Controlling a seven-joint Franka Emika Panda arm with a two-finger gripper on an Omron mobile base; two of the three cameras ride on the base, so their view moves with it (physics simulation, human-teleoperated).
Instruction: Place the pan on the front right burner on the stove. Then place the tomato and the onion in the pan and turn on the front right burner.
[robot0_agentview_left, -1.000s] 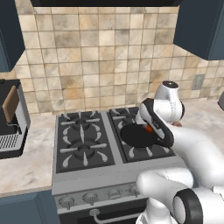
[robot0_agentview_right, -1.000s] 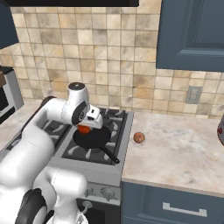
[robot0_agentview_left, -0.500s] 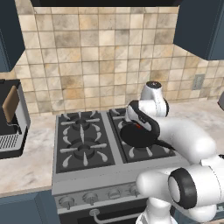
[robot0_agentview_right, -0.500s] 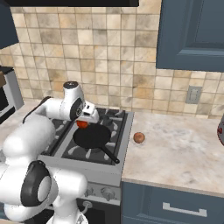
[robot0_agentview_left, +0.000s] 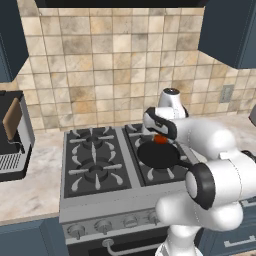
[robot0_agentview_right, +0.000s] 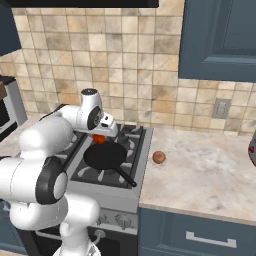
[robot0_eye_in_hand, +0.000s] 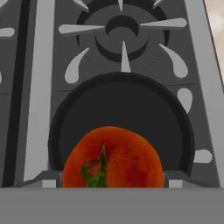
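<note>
I am in the second step: the pan (robot0_agentview_right: 106, 155) sits on the front right burner (robot0_agentview_left: 161, 172) of the stove (robot0_agentview_left: 95, 200), and the tool (robot0_agentview_right: 100, 134) hangs just above the pan's far edge with the tomato (robot0_eye_in_hand: 112, 158) between its jaws, which stand wide, clamped on its sides as far as I can judge. In the hand view the tomato, stem up, fills the bottom between the two finger tips (robot0_eye_in_hand: 48, 180), with the pan's black floor right beyond it and the rear right burner (robot0_eye_in_hand: 122, 33) further on, so I read the fruit as over the pan, not yet down in it. My next move, I judge, calls for a short descent toward the pan's middle, a release, then a swing right for the onion (robot0_agentview_right: 159, 157). The right base view gives me that onion, alone on the tabletop (robot0_agentview_right: 210, 175) just beside the stove, and the pan's handle (robot0_agentview_right: 125, 177) pointing toward me.
</note>
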